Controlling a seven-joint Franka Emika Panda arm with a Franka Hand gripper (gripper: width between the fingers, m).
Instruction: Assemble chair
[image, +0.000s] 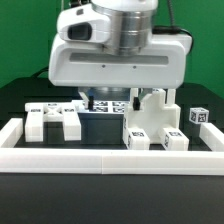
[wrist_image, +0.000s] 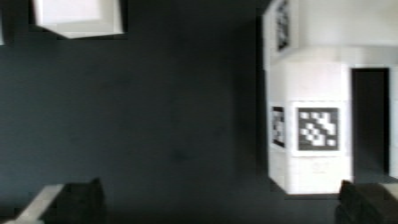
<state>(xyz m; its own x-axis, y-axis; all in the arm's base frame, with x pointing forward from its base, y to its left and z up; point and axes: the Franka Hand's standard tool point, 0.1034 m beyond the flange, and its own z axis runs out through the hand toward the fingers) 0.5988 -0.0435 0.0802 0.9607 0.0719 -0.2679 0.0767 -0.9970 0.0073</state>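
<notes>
The chair is in loose white pieces on the black table. In the exterior view a blocky tagged piece (image: 55, 120) lies at the left. A taller stepped piece (image: 150, 118) stands at the right, with a small tagged cube (image: 198, 117) beside it. My gripper (image: 110, 95) hangs over the middle, its white hand hiding what lies behind it. In the wrist view a long white post (wrist_image: 311, 125) with a square tag lies just inside one dark fingertip (wrist_image: 365, 203). Another white piece (wrist_image: 80, 15) lies farther off. My gripper (wrist_image: 217, 205) is open with the long post and bare black table between its fingers.
A long low white border frame (image: 110, 160) runs along the front and up both sides of the work area. Tagged white pieces (image: 105, 103) show just under the hand. A further white piece (wrist_image: 338, 25) sits beyond the post in the wrist view.
</notes>
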